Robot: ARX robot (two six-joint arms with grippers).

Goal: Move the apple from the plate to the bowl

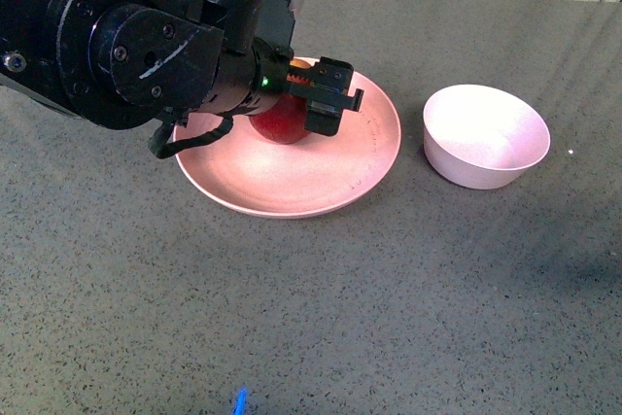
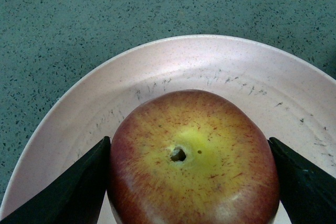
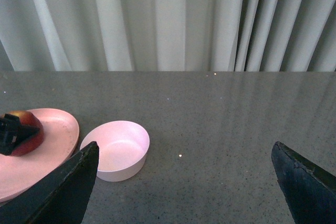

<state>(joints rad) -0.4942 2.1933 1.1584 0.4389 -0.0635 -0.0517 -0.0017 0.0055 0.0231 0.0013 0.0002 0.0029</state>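
The dark-red apple (image 1: 281, 124) with a yellow patch round its stem dimple sits on the wide pink plate (image 1: 364, 157). My left gripper (image 1: 309, 104) is closing on the apple; in the left wrist view both black fingers are at its sides (image 2: 191, 163) above the plate (image 2: 105, 103). The pale bowl (image 1: 485, 135) stands empty to the right of the plate. My right gripper (image 3: 184, 182) is open and empty, off the table, with the bowl (image 3: 119, 149), the plate (image 3: 55, 135) and the apple (image 3: 26, 132) in its view.
The grey speckled tabletop (image 1: 311, 308) lies all round the plate and bowl. Pale curtains (image 3: 168, 19) hang behind the table's far edge. My left arm's black body (image 1: 126, 36) covers the plate's left rear part.
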